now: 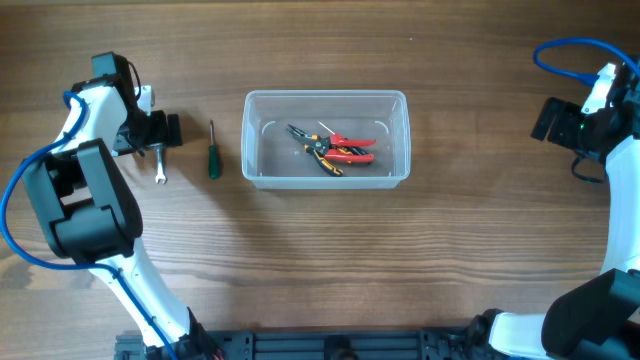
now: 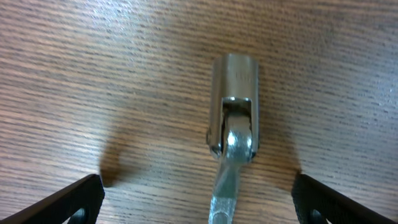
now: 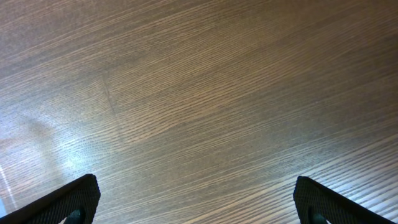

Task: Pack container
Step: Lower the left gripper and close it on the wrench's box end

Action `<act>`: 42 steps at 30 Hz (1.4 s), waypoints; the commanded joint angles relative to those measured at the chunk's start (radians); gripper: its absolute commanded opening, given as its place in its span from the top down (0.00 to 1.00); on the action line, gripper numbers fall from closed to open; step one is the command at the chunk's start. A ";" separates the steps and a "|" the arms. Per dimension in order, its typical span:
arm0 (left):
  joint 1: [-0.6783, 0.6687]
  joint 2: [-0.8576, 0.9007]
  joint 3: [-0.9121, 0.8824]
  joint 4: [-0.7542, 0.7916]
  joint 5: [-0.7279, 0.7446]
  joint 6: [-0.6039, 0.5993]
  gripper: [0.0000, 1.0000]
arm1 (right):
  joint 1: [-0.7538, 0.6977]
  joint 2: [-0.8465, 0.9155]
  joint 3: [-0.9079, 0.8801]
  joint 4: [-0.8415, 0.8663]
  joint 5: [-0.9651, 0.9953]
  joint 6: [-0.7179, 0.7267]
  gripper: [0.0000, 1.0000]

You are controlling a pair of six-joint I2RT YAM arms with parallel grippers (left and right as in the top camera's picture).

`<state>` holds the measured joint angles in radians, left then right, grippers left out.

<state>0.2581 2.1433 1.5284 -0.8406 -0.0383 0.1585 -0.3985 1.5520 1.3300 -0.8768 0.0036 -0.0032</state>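
From above, the container (image 1: pixel 325 96) sat in the middle of the counter (image 1: pixel 450 250). Two pliers (image 1: pixel 335 148) with red and orange handles lay inside it. A green screwdriver (image 1: pixel 212 150) lay just to the left of the container. A small metal tool (image 1: pixel 160 170) lay farther left of the container, past the screwdriver. The left arm (image 1: pixel 95 200) reached over that tool. The right arm (image 1: pixel 610 120) waited far to the right of the container, over bare wood.

From the left wrist, the metal tool (image 2: pixel 233 112) lay right below, between the two fingertips (image 2: pixel 74 202). It looked like a little socket wrench, but that was hard to tell for sure. The left jaws were wide open and held nothing.

From the right wrist, only bare counter (image 3: pixel 199 93) showed. The right jaws were wide open and empty too.

The step in hand looked like picking up the metal tool. Next, the left jaws would need to drop down around its thin handle, close tight, and carry it right, over to the container.
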 commanded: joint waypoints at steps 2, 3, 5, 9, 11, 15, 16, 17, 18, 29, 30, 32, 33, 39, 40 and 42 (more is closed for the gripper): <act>0.001 0.032 0.010 -0.023 0.010 -0.010 0.00 | -0.003 0.000 -0.002 0.002 -0.005 0.013 0.00; 0.001 0.032 0.010 -0.027 0.010 -0.010 0.00 | -0.003 0.000 -0.002 0.002 -0.005 0.013 0.00; 0.001 0.032 0.010 -0.029 0.002 -0.011 0.00 | -0.003 0.000 -0.002 0.002 -0.005 0.013 0.00; 0.001 0.032 0.010 -0.033 -0.040 -0.014 0.00 | -0.003 0.000 -0.002 0.002 -0.005 0.013 0.00; 0.001 0.032 0.010 -0.035 -0.040 -0.014 0.00 | -0.003 0.000 -0.002 0.002 -0.005 0.013 0.00; 0.001 0.032 0.010 -0.035 -0.040 -0.014 0.00 | -0.003 0.000 -0.002 0.002 -0.005 0.013 0.00; 0.001 0.032 0.010 -0.035 -0.039 -0.014 0.00 | -0.003 0.000 -0.002 0.002 -0.005 0.013 0.00; 0.001 0.032 0.010 -0.035 -0.039 -0.014 0.00 | -0.003 0.000 -0.002 0.002 -0.005 0.013 0.00; 0.001 0.032 0.010 -0.035 -0.039 -0.014 0.00 | -0.003 0.000 -0.002 0.002 -0.005 0.013 0.00; 0.001 0.032 0.010 -0.035 -0.042 -0.014 0.00 | -0.003 0.000 -0.002 0.002 -0.005 0.013 0.00; 0.001 0.032 0.010 -0.035 -0.042 -0.014 0.00 | -0.003 0.000 -0.002 0.002 -0.005 0.013 0.00; 0.001 0.032 0.010 -0.035 -0.042 -0.014 0.04 | -0.003 0.000 -0.002 0.002 -0.005 0.013 0.00; 0.001 0.032 0.010 -0.035 -0.042 -0.014 0.07 | -0.003 0.000 -0.002 0.002 -0.005 0.013 0.00; 0.001 0.032 0.010 -0.028 -0.042 -0.013 0.29 | -0.003 0.000 -0.002 0.002 -0.005 0.013 0.00; 0.001 0.032 0.010 -0.026 -0.042 -0.013 0.29 | -0.003 0.000 -0.002 0.002 -0.005 0.013 0.00; 0.001 0.032 0.010 -0.018 -0.042 -0.013 0.29 | -0.003 0.000 -0.002 0.002 -0.005 0.013 0.00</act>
<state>0.2581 2.1433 1.5291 -0.8700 -0.0555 0.1474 -0.3985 1.5520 1.3300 -0.8768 0.0036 -0.0032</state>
